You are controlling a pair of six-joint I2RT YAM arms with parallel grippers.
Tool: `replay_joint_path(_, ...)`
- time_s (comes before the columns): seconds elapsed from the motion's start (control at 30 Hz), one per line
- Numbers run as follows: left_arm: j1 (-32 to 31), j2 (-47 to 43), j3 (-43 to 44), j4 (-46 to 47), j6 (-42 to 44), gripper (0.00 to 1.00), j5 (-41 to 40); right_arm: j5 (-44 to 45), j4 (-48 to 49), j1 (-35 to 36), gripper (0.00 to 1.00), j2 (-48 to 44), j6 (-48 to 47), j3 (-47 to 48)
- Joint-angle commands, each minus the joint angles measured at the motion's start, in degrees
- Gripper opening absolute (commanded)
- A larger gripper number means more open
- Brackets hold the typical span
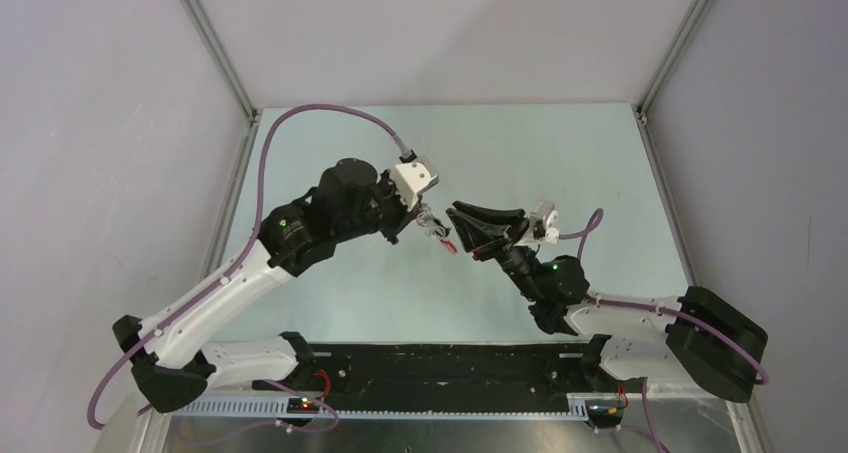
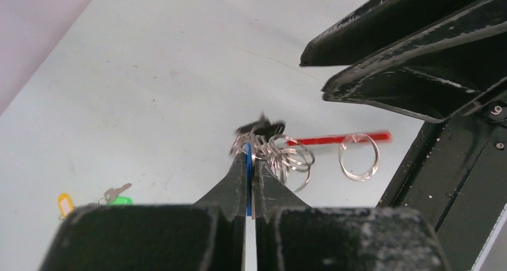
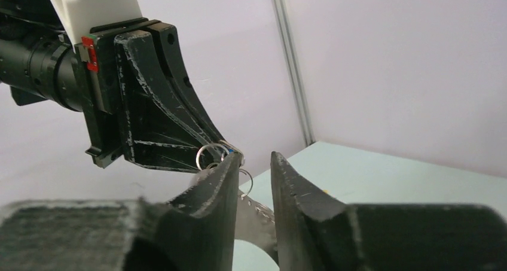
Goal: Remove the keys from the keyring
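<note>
Left claw (image 2: 250,156) pinches keys (image 2: 261,128); right claw (image 3: 256,161) parted; tagged cluster (image 2: 117,193) aside.

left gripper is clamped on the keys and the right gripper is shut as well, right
No, the right gripper is open, with a clear gap between its fingers, as the right wrist view shows. The left gripper is indeed shut on the keys.

Even, soft overhead light; faint shadows; wrist cams' near foreground blurry, top view sharp.
</note>
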Motion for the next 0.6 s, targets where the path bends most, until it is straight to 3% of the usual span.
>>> replay_joint_path(0.0, 0.3, -2.9, 1.5, 1.5, 2.6, 0.00, -2.6, 1.2, 5.1, 0.1, 0.35, 0.4, -3.1, 1.4)
replay_joint_path(0.1, 0.3, -3.6, 1.2, 1.3, 3.7, 0.00, -0.7, 0.2, 5.0, 0.0, 0.43, 0.5, -4.9, 1.3)
replay_joint_path(0.27, 0.3, -5.3, 0.4, 0.6, 6.3, 0.00, 4.2, -5.2, 1.6, -1.2, 0.42, -1.4, -10.0, 1.0)
replay_joint_path(0.57, 0.3, -5.6, -0.2, -0.5, 7.5, 0.00, 6.9, -18.0, -13.0, -7.4, 0.43, -10.3, -13.7, 1.0)
